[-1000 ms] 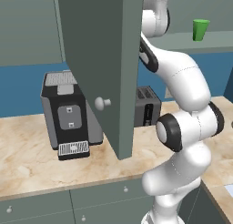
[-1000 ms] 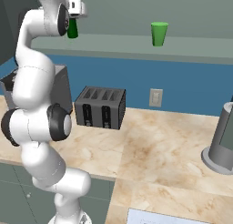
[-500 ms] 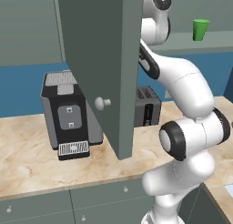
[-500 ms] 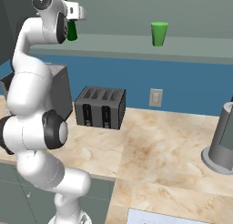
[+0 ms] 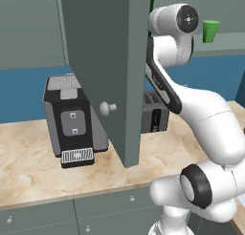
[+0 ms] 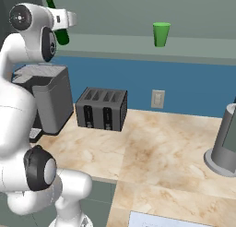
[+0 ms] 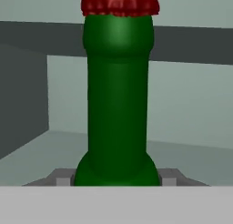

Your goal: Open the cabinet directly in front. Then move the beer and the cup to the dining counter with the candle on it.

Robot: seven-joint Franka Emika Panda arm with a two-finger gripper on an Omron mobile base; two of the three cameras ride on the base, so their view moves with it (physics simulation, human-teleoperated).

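Observation:
The cabinet door stands swung open, its round pale knob facing me. The beer, a dark green bottle with a red cap, fills the middle of the hand view. My gripper is shut on its lower neck, with a fingertip at each side. In the right base view the beer is held tilted in my hand, in front of the cabinet shelf. The bright green cup stands upright on that shelf, well to the right of my hand; it is also in the left base view. The dining counter is out of view.
A dark coffee machine and a toaster stand on the marble worktop below the cabinet. A grey appliance sits at the far right. The open door hangs over the worktop, left of my arm. Drawers run below.
My hand has pulled back and to the left in the right base view, taking the beer with it. The bottle now leans instead of standing upright. The cup has not moved.

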